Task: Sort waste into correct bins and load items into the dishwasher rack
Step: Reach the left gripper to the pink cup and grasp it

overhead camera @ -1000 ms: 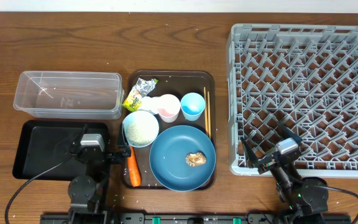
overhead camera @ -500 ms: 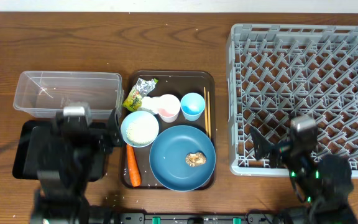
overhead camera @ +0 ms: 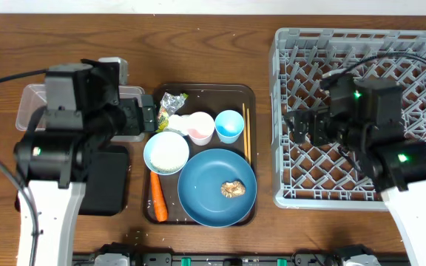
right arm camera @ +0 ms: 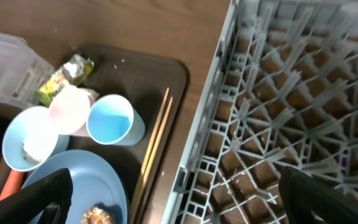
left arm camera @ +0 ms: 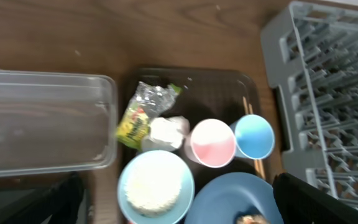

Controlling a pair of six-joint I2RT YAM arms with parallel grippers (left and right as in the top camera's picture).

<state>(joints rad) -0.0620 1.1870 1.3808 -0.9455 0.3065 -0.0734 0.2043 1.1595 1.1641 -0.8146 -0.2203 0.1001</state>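
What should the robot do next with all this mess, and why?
Probably lower the left gripper onto the yellow-green foil wrapper. Its jaws are open and empty, and the wrapper lies nearest it, on the brown tray.

The left arm (overhead camera: 65, 140) and the right arm (overhead camera: 379, 122) are black and blocky up top and white lower down, with tiny green lights (overhead camera: 401, 157), thin black cables (overhead camera: 9, 80), a black left end effector (overhead camera: 148, 118) and a black right end effector (overhead camera: 302, 125).

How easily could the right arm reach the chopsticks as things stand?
Probably yes: the right gripper hovers open over the rack, and the chopsticks lie uncovered at the brown tray's right edge beside the blue cup.
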